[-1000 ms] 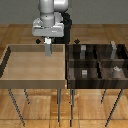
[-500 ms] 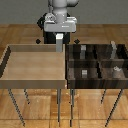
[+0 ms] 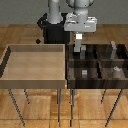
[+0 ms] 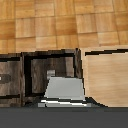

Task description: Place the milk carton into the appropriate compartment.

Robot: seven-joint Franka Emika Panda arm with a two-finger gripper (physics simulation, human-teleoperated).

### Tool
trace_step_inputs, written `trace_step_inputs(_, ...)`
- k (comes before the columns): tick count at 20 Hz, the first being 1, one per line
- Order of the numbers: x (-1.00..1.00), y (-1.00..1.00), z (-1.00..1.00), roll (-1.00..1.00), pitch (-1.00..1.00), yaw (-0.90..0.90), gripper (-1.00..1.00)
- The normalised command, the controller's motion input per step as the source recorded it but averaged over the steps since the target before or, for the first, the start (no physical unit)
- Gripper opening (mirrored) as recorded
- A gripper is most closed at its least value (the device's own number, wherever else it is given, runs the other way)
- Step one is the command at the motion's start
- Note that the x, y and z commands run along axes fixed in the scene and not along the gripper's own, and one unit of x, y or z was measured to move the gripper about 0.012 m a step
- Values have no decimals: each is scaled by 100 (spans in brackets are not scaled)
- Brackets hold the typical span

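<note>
The gripper (image 3: pixel 78 44), closed on the milk carton (image 3: pixel 78 47), has been carried from above the light wooden tray (image 3: pixel 35 80) to over the dark divided bin (image 3: pixel 120 80); the carton hangs just beneath it, release now judged near

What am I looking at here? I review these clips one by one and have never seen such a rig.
This is a computer simulation of one robot arm. The exterior view is taken by a camera that stands off the arm. The wrist view comes from a camera on the arm's wrist, looking down past its claw.

Two trays stand on thin legs: a pale wooden tray on the exterior view's left and a dark divided bin on its right, with small grey items in some compartments.

The claw is shut on the milk carton, a small grey box, and holds it over the bin. In the wrist view the carton shows above a dark compartment.
</note>
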Motion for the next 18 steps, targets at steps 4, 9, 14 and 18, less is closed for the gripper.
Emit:
trace_step_inputs(4, -100, 0, 0, 0, 0, 0, -100)
trace_step_inputs(9, -100, 0, 0, 0, 0, 0, -100)
trace_step_inputs(14, -20, 0, -20, 0, 0, 0, -100)
trace_step_inputs(18, 0, 0, -100, 0, 0, 0, -100)
